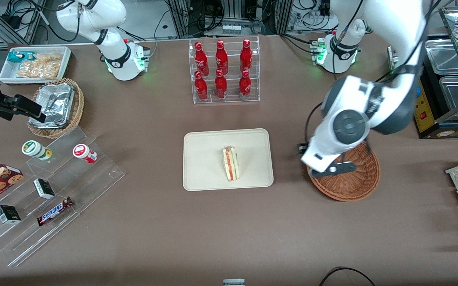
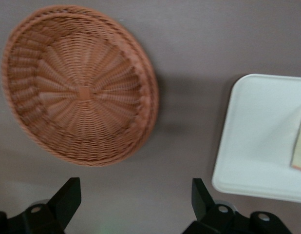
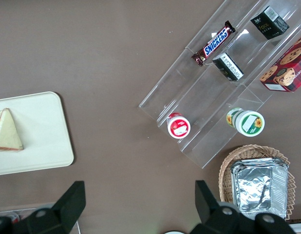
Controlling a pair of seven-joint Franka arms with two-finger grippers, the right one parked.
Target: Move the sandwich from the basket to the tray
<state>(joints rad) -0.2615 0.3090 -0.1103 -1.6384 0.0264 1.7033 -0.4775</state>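
The sandwich [image 1: 231,163] lies on the cream tray [image 1: 205,159] at the table's middle, its red and green filling showing on the cut side. The reddish-brown wicker basket [image 1: 356,182] stands beside the tray toward the working arm's end, and it is empty in the left wrist view [image 2: 80,87]. My left gripper [image 2: 135,186] is open and empty, held above the bare table between the basket and the tray [image 2: 257,136]. A corner of the sandwich [image 2: 300,146] shows there. In the front view the arm's hand [image 1: 330,157] covers part of the basket.
A clear rack of red bottles [image 1: 223,71] stands farther from the camera than the tray. A stepped acrylic stand with snacks [image 1: 54,190], a tan basket with foil containers [image 1: 56,107] and a white bin [image 1: 34,63] lie toward the parked arm's end. A warmer case [image 1: 451,91] stands at the working arm's end.
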